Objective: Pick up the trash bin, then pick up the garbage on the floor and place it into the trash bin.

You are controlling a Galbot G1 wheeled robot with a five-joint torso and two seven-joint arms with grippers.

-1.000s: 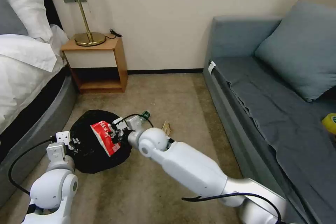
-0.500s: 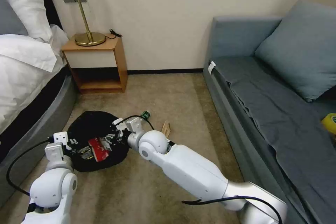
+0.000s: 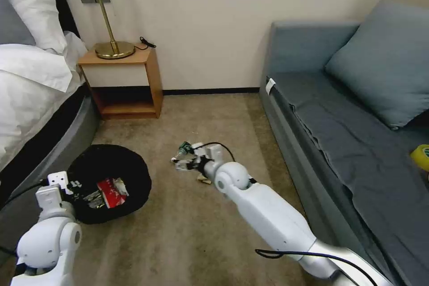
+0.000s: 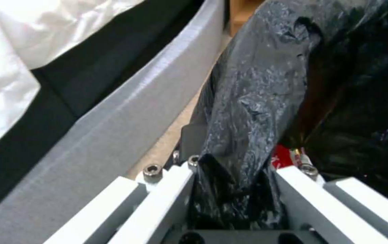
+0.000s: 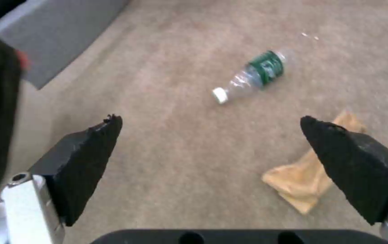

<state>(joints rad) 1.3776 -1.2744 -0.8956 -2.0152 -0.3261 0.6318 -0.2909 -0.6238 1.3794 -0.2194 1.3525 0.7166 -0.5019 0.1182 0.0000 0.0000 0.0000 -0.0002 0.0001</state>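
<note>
The right arm reaches forward and low over the carpet, its right gripper (image 5: 211,135) spread wide with nothing between the pads, above the clear bottle (image 5: 251,75) and the crumpled tan paper (image 5: 312,179), which lie apart on the floor. The left gripper (image 4: 234,189) is clamped on the black-bagged rim of the trash bin (image 3: 109,182), which sits beside the bed (image 3: 31,111) and holds the red-and-white carton (image 3: 111,191). A nightstand (image 3: 123,82) stands by the wall and a sofa (image 3: 348,120) flanks the right side.
</note>
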